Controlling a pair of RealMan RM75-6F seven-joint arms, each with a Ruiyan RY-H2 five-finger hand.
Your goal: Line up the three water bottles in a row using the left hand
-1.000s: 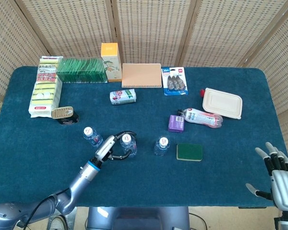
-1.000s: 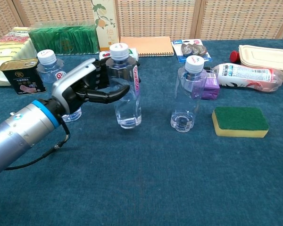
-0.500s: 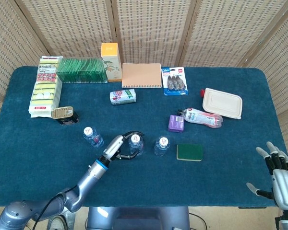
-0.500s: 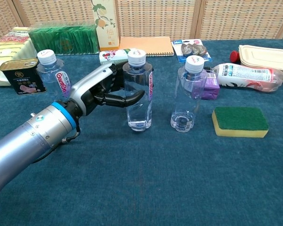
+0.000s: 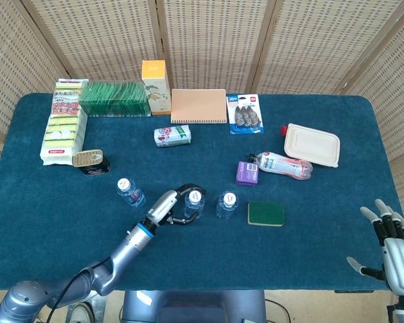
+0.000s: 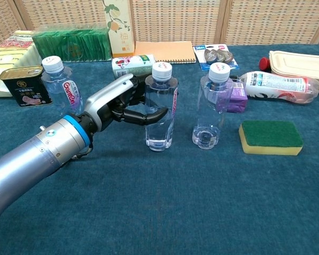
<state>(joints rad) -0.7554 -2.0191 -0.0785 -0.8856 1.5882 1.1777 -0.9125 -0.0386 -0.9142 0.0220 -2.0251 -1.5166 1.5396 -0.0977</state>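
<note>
1. Head view: the three clear plastic water bottles with white caps stood upright near the front middle of the blue cloth-covered table point(image 5: 54, 222). The left bottle point(image 5: 129, 192) was well apart from the middle bottle point(image 5: 194, 204), which stood just beside the right bottle point(image 5: 226, 204). The caps lay roughly along one line, so the row looked nearly made; judging by the uneven gaps, the left bottle probably needed bringing closer.
2. Head view: the left hand point(image 5: 174, 207) reached in from the lower left, its dark fingers wrapped around the middle bottle. The right hand point(image 5: 389, 241) rested at the table's right edge, fingers spread, holding nothing.
3. Chest view: the left hand point(image 6: 128, 105) gripped the middle bottle point(image 6: 160, 113) at mid-height, forearm slanting up from the lower left. The bottle's base appeared to rest on the cloth. The right bottle point(image 6: 211, 106) stood near; the left bottle point(image 6: 60, 85) stood behind the forearm.
</note>
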